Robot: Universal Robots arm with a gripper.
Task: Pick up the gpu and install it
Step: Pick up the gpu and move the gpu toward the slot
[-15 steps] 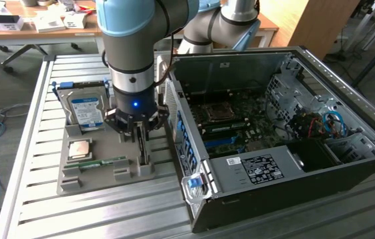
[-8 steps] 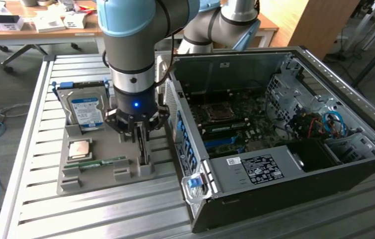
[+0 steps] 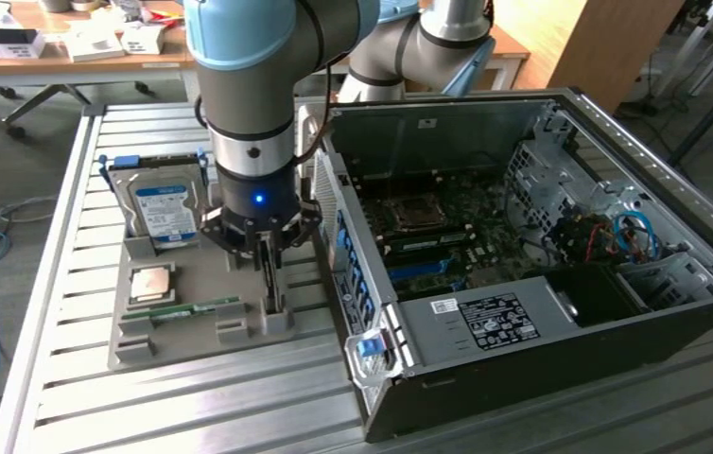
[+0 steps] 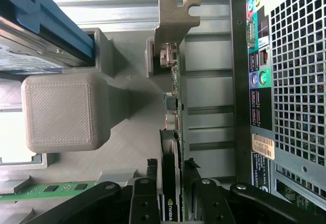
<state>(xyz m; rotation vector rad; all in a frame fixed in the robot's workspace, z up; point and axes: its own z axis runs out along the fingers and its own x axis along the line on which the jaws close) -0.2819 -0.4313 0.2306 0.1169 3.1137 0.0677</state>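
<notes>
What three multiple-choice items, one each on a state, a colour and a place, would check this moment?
1. The computer case is: A open-sided; B shut; C upside down.
2. The hard drive's label is: A red; B blue; C yellow.
3. The gpu is: A inside the computer case; B on the floor; C on edge in the gray tray.
Answers: 1 A, the motherboard lies exposed; 2 B, the blue label faces the exterior view; 3 C, the card stands upright in the tray's slot, beside the case.
</notes>
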